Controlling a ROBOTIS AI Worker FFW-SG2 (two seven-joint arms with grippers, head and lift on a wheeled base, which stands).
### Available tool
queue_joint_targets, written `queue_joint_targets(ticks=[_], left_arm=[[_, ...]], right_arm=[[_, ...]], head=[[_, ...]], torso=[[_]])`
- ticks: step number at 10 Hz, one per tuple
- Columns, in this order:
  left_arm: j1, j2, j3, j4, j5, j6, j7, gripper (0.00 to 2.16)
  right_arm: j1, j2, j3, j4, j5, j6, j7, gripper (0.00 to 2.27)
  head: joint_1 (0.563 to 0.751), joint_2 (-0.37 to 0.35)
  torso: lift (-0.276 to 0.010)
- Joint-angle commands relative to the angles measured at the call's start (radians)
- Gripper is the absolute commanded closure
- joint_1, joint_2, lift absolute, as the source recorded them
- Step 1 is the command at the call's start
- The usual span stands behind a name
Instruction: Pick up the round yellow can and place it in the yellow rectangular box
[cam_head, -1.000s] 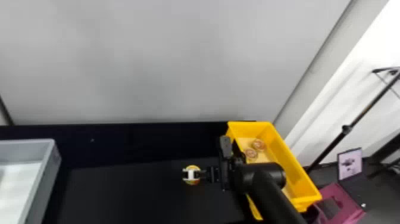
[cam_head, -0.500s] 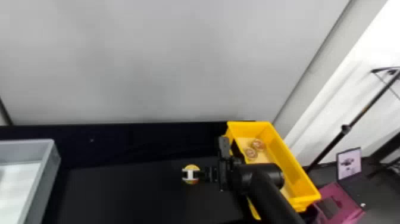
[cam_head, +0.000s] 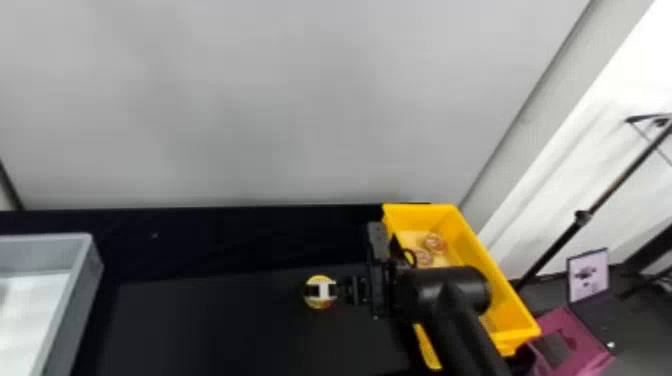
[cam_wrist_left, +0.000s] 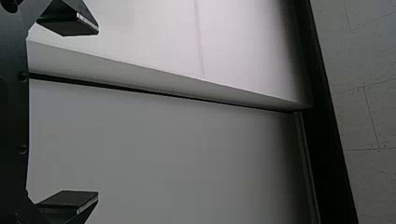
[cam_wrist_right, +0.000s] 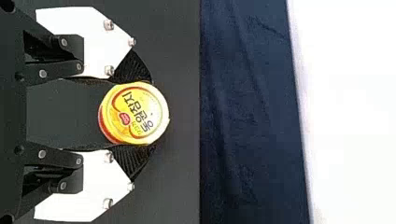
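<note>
One black arm comes up from the bottom edge of the head view, right of centre, slants up and left across the yellow rectangular box, then bends at the wrist so that its right gripper points toward the frame's left. The fingers are clasped on opposite sides of the round yellow can, just below and left of the middle of the frame, over the black table. It's outside the box, to the left of it.

The arm and wrist cover much of the box's left wall and part of its inside; two small round things show in its upper part. White and black gripper parts cross the middle of the can in the head view, and I can't tell whether its base touches the table.

The can's round lid faces up, so its axis runs upright. The right wrist view shows the lettered lid with a sliver of red side wall.

The left gripper has its fingers spread wide, before a pale wall. A grey tray is cut off at lower left.
</note>
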Motion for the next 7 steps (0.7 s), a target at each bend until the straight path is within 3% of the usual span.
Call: queue_joint_targets(ticks=[1,2,4,7], left_arm=[[0.011,0.000,0.007,-0.010,0.000,0.006,0.000,0.05],[0.016,0.000,0.018,-0.016,0.000,0.009,0.000,0.05],[0.018,0.000,0.020,-0.021,-0.002,0.015,0.000,0.05],[0.021,0.000,0.021,-0.022,-0.002,0.018,0.000,0.05]], right_arm=[[0.142,0.018,-0.075,-0.412,-0.021,0.233,-0.080,0.71],[0.159,0.024,-0.099,-0.532,-0.066,0.282,-0.155,0.71],[0.141,0.023,-0.205,-0.659,-0.127,0.336,-0.215,0.71],[0.090,-0.031,-0.334,-0.776,-0.127,0.444,-0.272,0.71]], head=[[0.747,-0.348],[0.747,-0.348],[0.747,-0.348],[0.747,-0.348]], torso=[[-0.001],[-0.001],[-0.001],[-0.001]])
